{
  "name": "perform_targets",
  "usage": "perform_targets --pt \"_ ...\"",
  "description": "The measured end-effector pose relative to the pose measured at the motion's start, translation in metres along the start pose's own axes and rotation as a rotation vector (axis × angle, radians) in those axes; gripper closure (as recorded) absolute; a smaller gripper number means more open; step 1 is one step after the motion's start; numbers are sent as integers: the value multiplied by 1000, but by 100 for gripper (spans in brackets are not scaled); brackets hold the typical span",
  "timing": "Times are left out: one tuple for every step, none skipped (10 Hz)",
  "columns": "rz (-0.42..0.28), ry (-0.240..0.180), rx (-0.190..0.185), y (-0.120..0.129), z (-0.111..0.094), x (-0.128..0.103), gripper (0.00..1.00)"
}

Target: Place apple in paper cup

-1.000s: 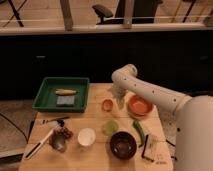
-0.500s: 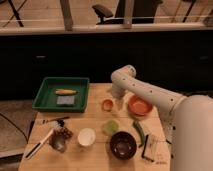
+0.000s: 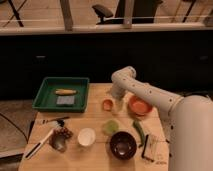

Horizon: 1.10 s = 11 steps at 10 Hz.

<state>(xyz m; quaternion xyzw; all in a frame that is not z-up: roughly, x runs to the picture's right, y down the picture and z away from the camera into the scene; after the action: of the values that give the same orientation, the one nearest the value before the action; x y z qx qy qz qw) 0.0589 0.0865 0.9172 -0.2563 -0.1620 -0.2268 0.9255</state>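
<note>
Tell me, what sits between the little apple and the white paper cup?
Only bare table, seen in the camera view, separates the apple from the paper cup; the end effector hangs beside the apple, toward the orange bowl.

fingers (image 3: 118, 103): apart, low over desk (image 3: 95, 117) | apple (image 3: 107, 104): just left of fingers | paper cup (image 3: 86, 136): well apart, camera-side left

White arm (image 3: 150, 92) comes in from the bulky body on the right, stretches up and left, then bends sharply at the wrist joint and drops straight down. The hand (image 3: 119, 105) points down, low over the table (image 3: 95, 120), fingers spread apart, nothing in them.
</note>
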Motion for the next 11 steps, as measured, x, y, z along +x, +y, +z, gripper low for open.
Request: perform_targets --pt "-2 -2 -1 0 1 0 20" --pt "-6 -7 -3 -1 1 -1 20" --pt "-9 -12 -5 -1 1 -1 20" --pt "-11 -16 -6 -1 1 -2 20" --pt "-14 -21 -7 -2 2 -3 20" --pt "-16 -26 -9 -1 4 -3 20" --pt "-19 -29 -11 0 5 -4 20" --pt "-21 -34 -10 -1 5 -4 20" --pt "-23 -37 -11 -1 5 -5 20" --pt "-24 -40 -12 0 5 -4 20" --pt "-25 -42 -12 -1 6 -5 20"
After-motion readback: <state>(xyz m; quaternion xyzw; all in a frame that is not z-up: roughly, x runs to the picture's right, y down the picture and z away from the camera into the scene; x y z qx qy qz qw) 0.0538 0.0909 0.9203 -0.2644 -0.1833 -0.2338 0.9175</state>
